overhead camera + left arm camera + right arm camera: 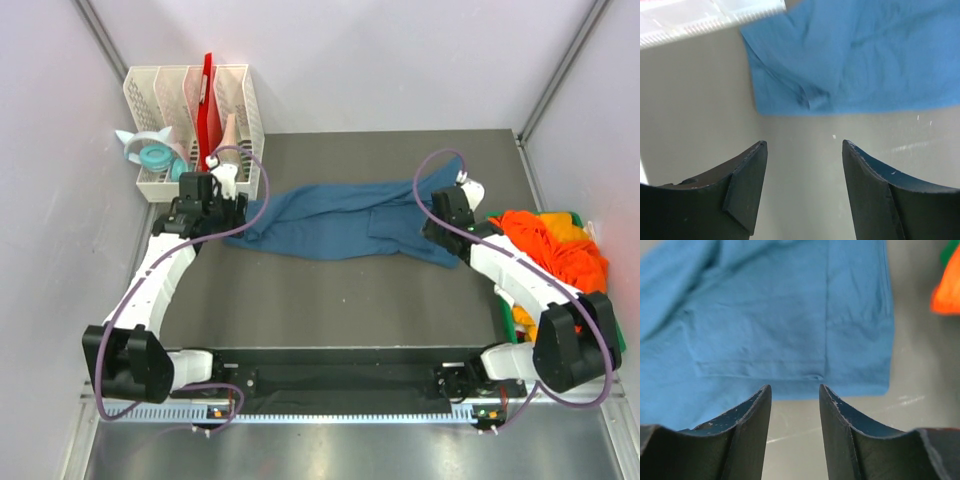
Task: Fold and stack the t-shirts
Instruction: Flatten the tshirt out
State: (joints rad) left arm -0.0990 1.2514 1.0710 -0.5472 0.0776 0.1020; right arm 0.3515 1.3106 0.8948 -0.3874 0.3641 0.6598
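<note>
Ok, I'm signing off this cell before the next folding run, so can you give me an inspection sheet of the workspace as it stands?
Surface: dark grey table, a few pale specks near the left arm.
Job's things: teal-blue t-shirt bunched in a long strip across the middle; orange t-shirts heaped at the right edge over the green bin.
Clutter: white file rack back left, teal headphones in its front left part.
Grippers: left gripper open at the shirt's left end; right gripper open at its right end; both hold nothing.
Cables: purple cables loop off each wrist.
Surroundings: white walls enclose the table.
</note>
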